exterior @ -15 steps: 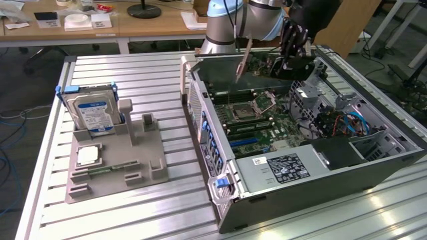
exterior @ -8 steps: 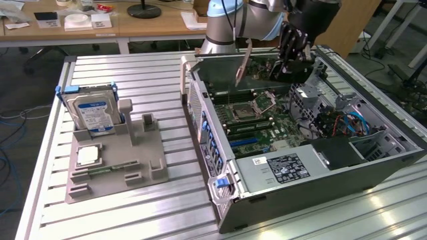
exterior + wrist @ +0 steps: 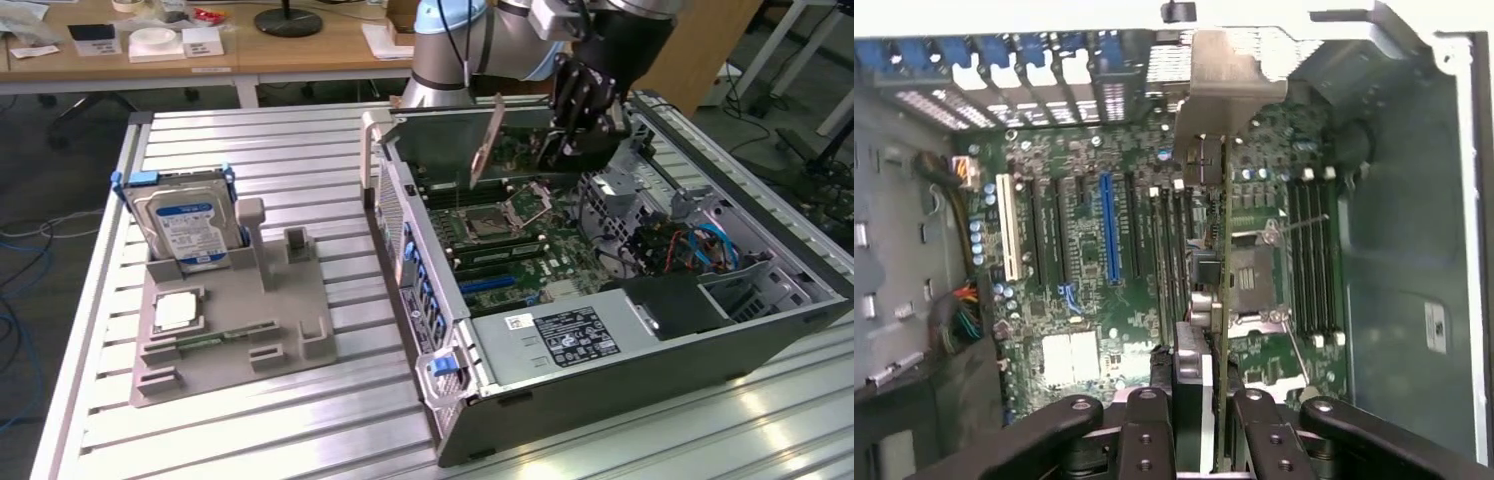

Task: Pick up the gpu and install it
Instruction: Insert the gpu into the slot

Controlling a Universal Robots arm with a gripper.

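- One gpu (image 3: 1220, 270), clamped edge-on in my narrowed gripper (image 3: 1199, 415), hangs over the motherboard (image 3: 1069, 300).
- Long axis parallels the blue slot (image 3: 1111, 228), which I judge lies toward the near side.

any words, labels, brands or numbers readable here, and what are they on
Nothing is legible enough to quote.
hard drive, blue label: too blurred
power supply, black label: too small
white sticker beside it: too small
case wall, pale sticker: blurred
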